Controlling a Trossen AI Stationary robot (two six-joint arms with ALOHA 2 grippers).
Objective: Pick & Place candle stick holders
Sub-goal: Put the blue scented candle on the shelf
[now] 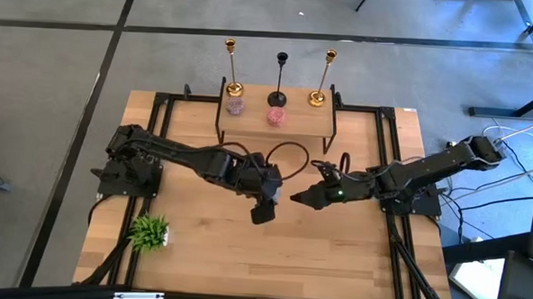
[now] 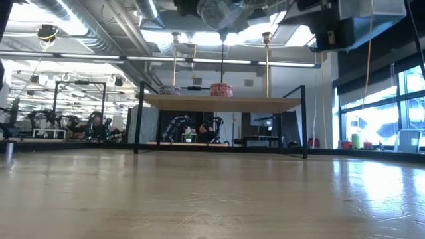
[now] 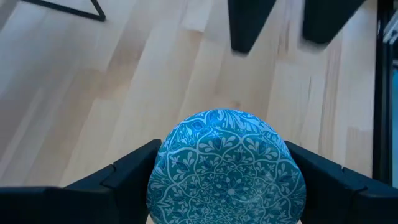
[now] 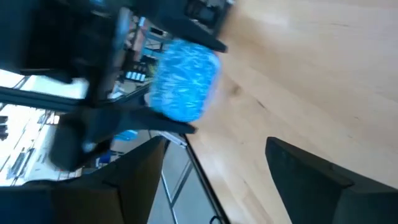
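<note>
Three candle stick holders stand by their round bases on a raised wooden shelf (image 1: 277, 123) at the table's far side: one gold (image 1: 232, 71), one black (image 1: 279, 78), one gold (image 1: 324, 75). Over the table's middle, my left gripper (image 1: 264, 208) is shut on a blue patterned round thing (image 3: 227, 168), which the gripper hides in the high view. My right gripper (image 1: 302, 198) stands open just to its right, facing it. Its fingers (image 4: 134, 180) frame the blue thing (image 4: 185, 81) from a short way off without touching it. My left gripper pinches the blue round thing between its two fingers, one on each of its opposite sides (image 3: 158, 171). The fingers slant down from the table's left. The thing is lifted clear of the table top.
Two small pink round things (image 1: 235, 104) (image 1: 275, 116) sit on the shelf in front of the candle stick holders. The shelf's black legs (image 1: 219, 129) stand on the table. A small green plant (image 1: 149, 232) is at the near left. Cables loop between the arms (image 1: 289, 155).
</note>
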